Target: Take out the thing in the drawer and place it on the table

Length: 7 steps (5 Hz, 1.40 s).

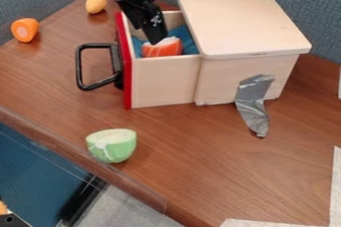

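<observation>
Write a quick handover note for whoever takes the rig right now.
Gripper: black two-finger gripper, lowered at the orange-and-white toy piece; can't tell whether it has a grip.
Job's thing: that toy piece, inside the pale wooden drawer with red front, blue cloth around it.
Done: drawer open.
Left: lift the piece out, place it on the brown wooden table.

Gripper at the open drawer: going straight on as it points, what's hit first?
Most likely the orange-and-white toy in the drawer; the gripper points down at it. Depth is unclear, so they may already touch.
</observation>
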{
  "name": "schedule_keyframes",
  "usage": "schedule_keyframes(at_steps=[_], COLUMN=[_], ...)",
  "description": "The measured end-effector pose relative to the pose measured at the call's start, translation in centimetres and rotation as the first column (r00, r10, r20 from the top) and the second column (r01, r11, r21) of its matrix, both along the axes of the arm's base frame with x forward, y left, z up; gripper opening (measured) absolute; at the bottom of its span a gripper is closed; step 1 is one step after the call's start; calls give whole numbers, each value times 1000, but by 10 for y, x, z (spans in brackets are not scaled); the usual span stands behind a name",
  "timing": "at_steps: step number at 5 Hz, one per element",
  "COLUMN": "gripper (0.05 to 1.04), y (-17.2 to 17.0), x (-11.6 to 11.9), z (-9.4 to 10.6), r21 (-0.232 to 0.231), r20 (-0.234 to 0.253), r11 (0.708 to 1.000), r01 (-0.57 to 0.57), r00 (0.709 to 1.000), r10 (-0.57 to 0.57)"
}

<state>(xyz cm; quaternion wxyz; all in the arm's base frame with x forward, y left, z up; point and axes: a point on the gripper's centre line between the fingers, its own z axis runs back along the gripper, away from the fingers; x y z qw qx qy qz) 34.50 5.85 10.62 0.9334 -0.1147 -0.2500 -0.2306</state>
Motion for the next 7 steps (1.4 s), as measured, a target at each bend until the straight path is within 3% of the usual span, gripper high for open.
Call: schedule_keyframes(at_steps=[1,4,7], gripper=[1001,1001,1001], y=[2,1,-6], x=[5,18,23], z=[-5,-17,-28], r21=[4,-57,-90], r20=[7,13,7], r11=[1000,998,996], r01=[1,1,-8], r00=[1000,1000,1000], r10=[-1,-1,9])
